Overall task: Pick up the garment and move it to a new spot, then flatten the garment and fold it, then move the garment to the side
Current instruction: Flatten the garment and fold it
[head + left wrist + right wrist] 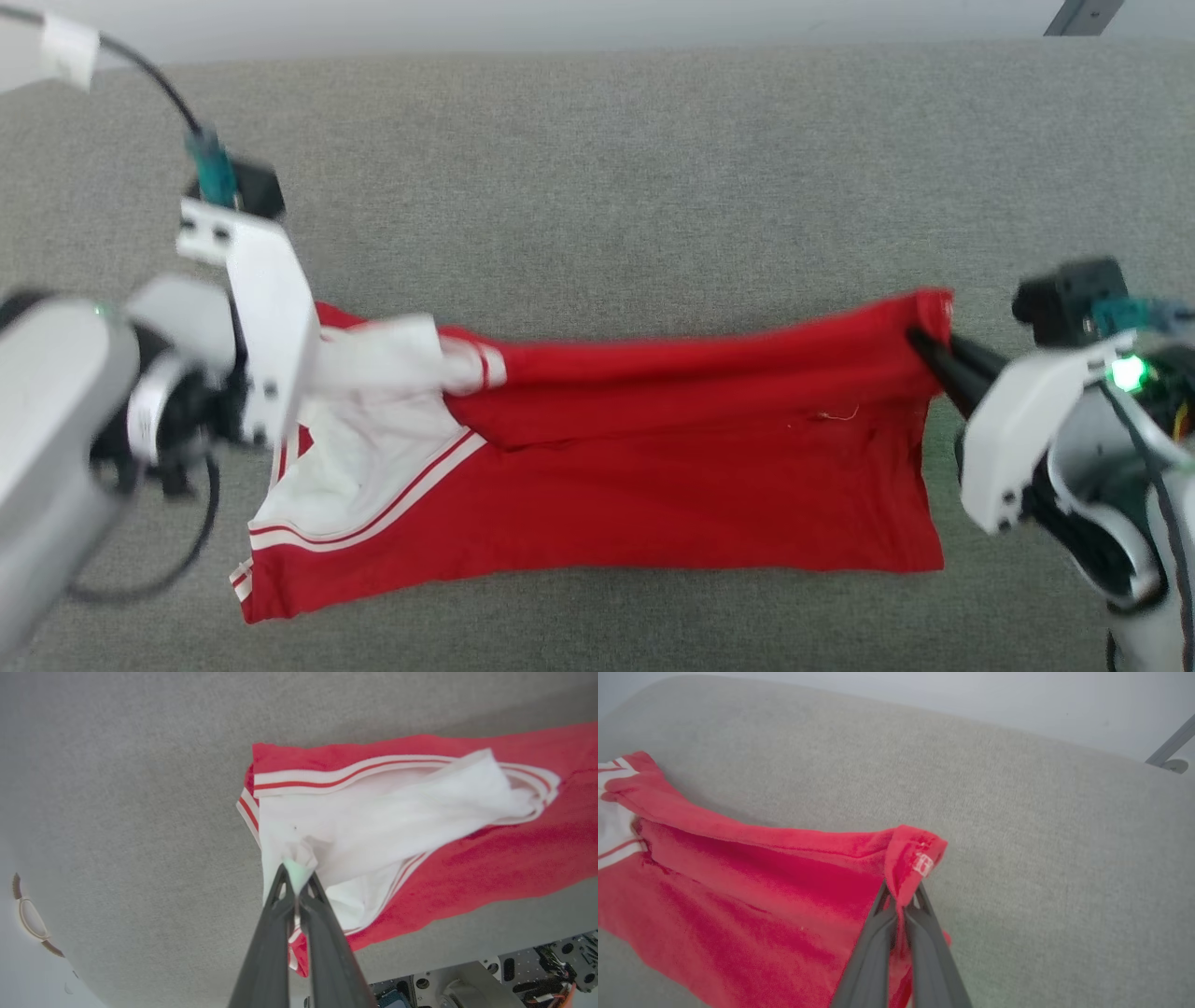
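In the left wrist view, your left claw (295,877) has its two dark fingers pressed together on a bunched bit of white lining. The lining belongs to the red soft athletic garment with white-and-red striped hem bands (490,858). From the fingertips the cloth runs up and to the right of that view, over the grey woven-fabric surface (140,788).

In the right wrist view, your right claw (902,896) pinches a red corner of the garment, which folds over the fingertips. The cloth spreads away to the left of that view and down onto the surface.

In the head view, the garment lies across the middle of the surface, between your two claws. The left claw is at its left end, where the white lining is turned out. The right claw is at its far right corner. The far edge runs from one claw to the other, and the near edge lies flat on the surface.
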Tool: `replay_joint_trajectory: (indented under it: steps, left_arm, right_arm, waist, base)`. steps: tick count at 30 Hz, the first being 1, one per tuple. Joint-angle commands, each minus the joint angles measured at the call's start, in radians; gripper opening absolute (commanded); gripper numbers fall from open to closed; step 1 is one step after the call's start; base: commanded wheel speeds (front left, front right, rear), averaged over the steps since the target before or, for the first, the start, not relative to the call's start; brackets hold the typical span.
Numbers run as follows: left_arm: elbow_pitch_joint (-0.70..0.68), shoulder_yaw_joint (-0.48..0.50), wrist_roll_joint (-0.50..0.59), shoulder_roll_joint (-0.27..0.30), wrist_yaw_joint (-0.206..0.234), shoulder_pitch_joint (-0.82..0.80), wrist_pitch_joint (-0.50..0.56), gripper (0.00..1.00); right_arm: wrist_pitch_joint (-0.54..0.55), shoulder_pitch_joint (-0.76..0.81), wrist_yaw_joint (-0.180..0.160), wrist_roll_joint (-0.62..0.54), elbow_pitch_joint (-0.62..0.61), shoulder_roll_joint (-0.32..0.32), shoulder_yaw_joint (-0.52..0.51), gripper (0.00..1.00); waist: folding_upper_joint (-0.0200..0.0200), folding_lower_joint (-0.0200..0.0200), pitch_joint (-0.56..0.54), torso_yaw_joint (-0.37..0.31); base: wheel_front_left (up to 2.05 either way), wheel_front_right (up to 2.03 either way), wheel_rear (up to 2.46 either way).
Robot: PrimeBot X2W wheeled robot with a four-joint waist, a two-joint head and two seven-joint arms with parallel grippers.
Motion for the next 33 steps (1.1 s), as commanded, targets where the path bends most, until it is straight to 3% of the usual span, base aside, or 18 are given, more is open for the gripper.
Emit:
replay_joint_trajectory:
  steps: [1,6,9,12,13,14,15,16,17,18,19,25,33]
  left_arm:
    - [-0.075,0.001,-0.003,0.030,0.042,0.046,0.010,0.00]
    - [-0.277,-0.003,-0.026,0.102,0.169,0.202,0.010,0.00]
    - [-0.286,-0.007,-0.044,0.103,0.188,0.268,-0.025,0.00]
    - [-0.234,-0.001,-0.063,0.079,0.178,0.313,-0.072,0.00]
    - [-0.207,-0.004,-0.068,0.073,0.170,0.325,-0.085,0.00]
    - [-0.207,-0.004,-0.068,0.073,0.170,0.325,-0.085,0.00]
    - [-0.187,-0.002,-0.070,0.060,0.154,0.329,-0.107,0.00]
    - [-0.163,0.004,-0.068,0.050,0.143,0.329,-0.133,0.42]
    - [-0.139,0.010,-0.075,0.041,0.136,0.335,-0.154,0.46]
    - [-0.118,0.013,-0.077,0.039,0.125,0.342,-0.171,0.59]
    - [-0.107,0.015,-0.065,0.040,0.113,0.341,-0.192,1.00]
    - [-0.092,0.063,-0.062,0.027,0.071,0.375,-0.347,1.00]
    - [-0.131,0.126,-0.005,0.025,0.024,0.453,-0.634,1.00]
  right_arm:
    - [0.013,0.037,0.000,0.002,-0.028,-0.006,-0.009,0.00]
    - [0.057,0.146,0.000,0.022,-0.073,-0.018,-0.019,0.00]
    - [0.058,0.170,0.000,0.025,-0.049,-0.015,-0.004,0.00]
    - [0.046,0.164,0.000,0.040,0.003,-0.006,0.026,0.03]
    - [0.043,0.152,0.000,0.034,0.021,-0.009,0.036,0.46]
    - [0.043,0.152,0.000,0.034,0.021,-0.009,0.036,0.46]
    - [0.037,0.143,0.000,0.035,0.035,-0.004,0.045,1.00]
    - [0.033,0.137,0.000,0.044,0.045,0.005,0.049,1.00]
    - [0.033,0.132,0.000,0.045,0.051,0.007,0.054,1.00]
    - [0.033,0.130,0.000,0.050,0.052,0.007,0.058,1.00]
    - [0.038,0.131,0.000,0.059,0.049,0.007,0.060,1.00]
    - [0.079,0.173,0.000,0.114,-0.035,0.012,0.014,1.00]
    - [0.145,0.247,0.000,0.083,-0.121,0.077,-0.164,1.00]
  waist:
    - [0.0000,0.0000,0.005,0.001]
    - [0.0000,0.0000,0.016,-0.002]
    - [0.0000,0.0000,0.023,-0.004]
    - [0.0000,0.0000,0.026,-0.007]
    - [0.0000,0.0000,0.026,-0.008]
    - [0.0000,0.0000,0.026,-0.008]
    - [0.0000,0.0000,0.025,-0.008]
    - [0.0000,0.0000,0.024,-0.008]
    - [0.0000,0.0000,0.019,-0.008]
    - [0.0000,0.0000,0.014,-0.009]
    - [0.0000,0.0000,0.008,-0.010]
    - [0.0000,0.0000,-0.040,-0.006]
    - [0.0000,0.0000,-0.083,0.018]
  base:
    - [0.00,0.00,0.00]
    - [0.00,0.00,0.00]
    - [0.00,0.00,0.00]
    - [0.00,0.00,0.00]
    - [0.00,0.00,0.00]
    - [0.00,0.00,0.00]
    - [0.00,0.00,0.00]
    - [0.00,0.00,0.00]
    - [0.00,0.00,0.00]
    - [0.00,0.00,0.00]
    - [0.00,0.00,0.00]
    - [0.00,0.00,0.00]
    - [0.00,0.00,0.00]
